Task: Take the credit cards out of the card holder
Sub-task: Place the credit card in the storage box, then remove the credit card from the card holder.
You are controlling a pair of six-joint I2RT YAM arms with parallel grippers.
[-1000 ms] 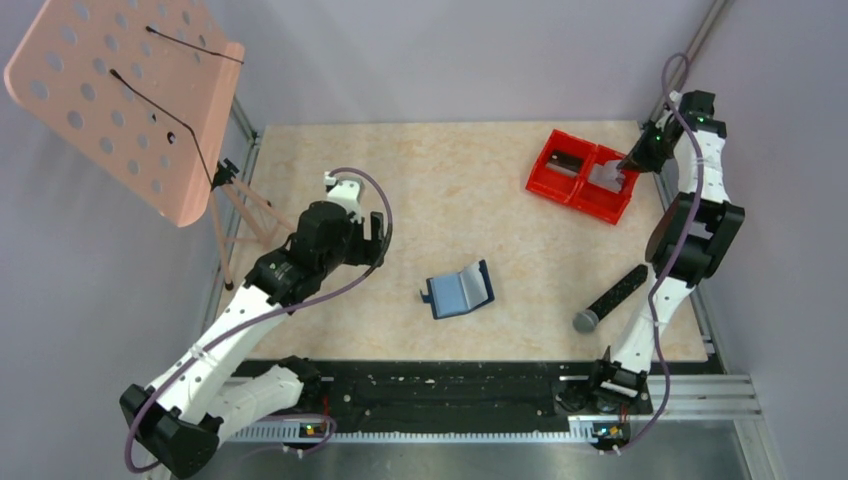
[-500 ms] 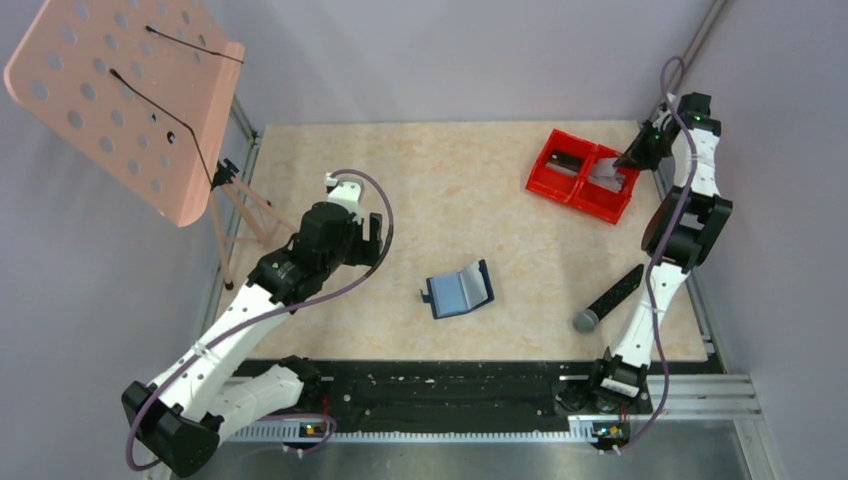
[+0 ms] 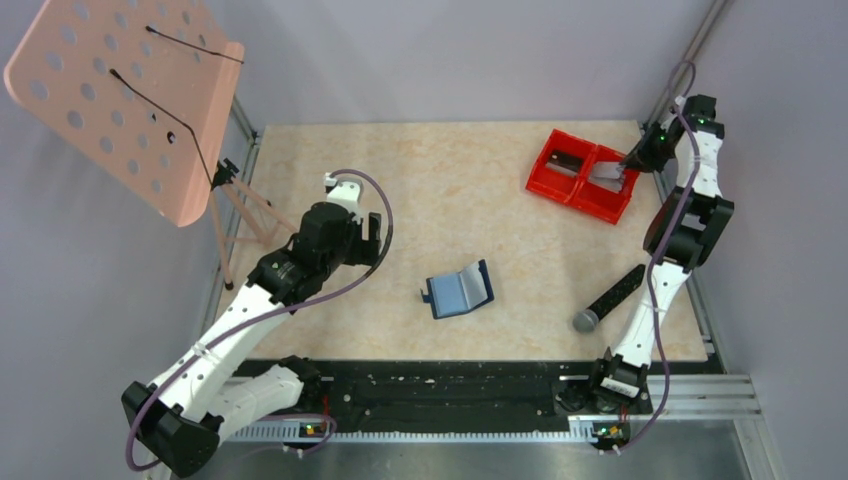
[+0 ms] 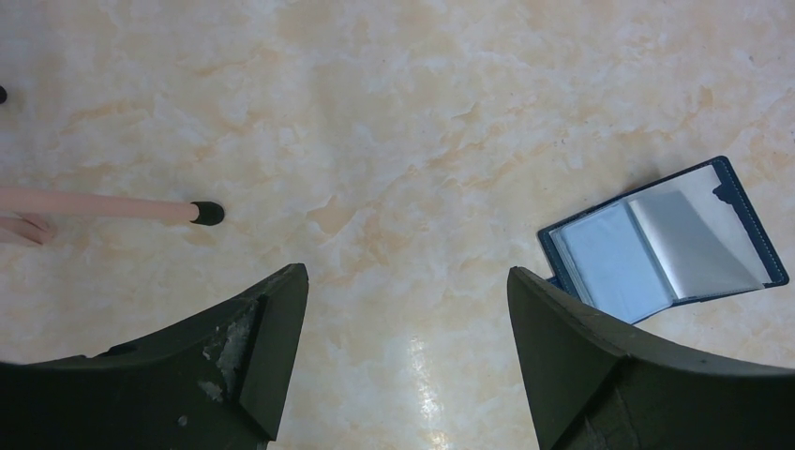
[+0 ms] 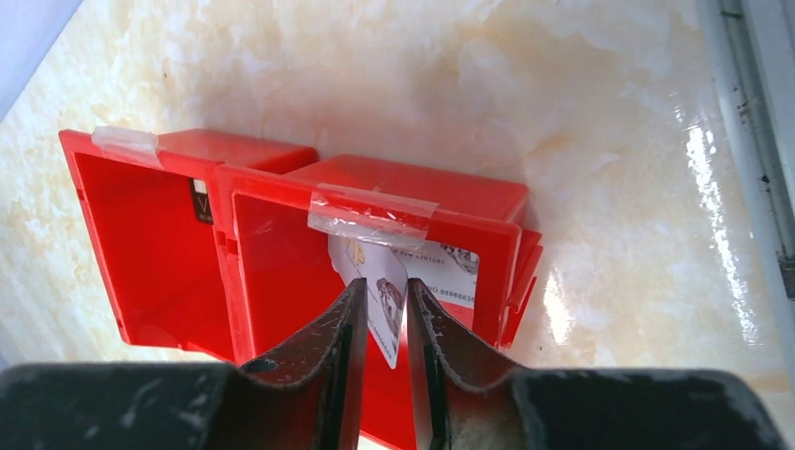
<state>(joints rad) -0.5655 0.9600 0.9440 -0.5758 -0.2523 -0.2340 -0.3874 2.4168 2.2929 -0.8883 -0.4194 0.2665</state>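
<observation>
A beige marbled desk (image 3: pixel 440 180) fills the middle, with pale lilac-grey walls (image 3: pixel 450 60) close on three sides. A pink perforated music stand (image 3: pixel 120 100) (its black-tipped legs resting on the desk's left side) tilts over the far left corner. A black strip (image 3: pixel 440 385) and a metal rail (image 3: pixel 450 432) run along the near edge. Soft glare lies on the desk.

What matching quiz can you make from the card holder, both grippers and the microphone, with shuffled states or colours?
1 card holder
2 left gripper
3 right gripper
4 microphone

A opening around a credit card at the red bin
B black, grey head
C lying open, blue-grey inside
D open, empty

Pairs: 1-C, 2-D, 3-A, 4-B
</observation>
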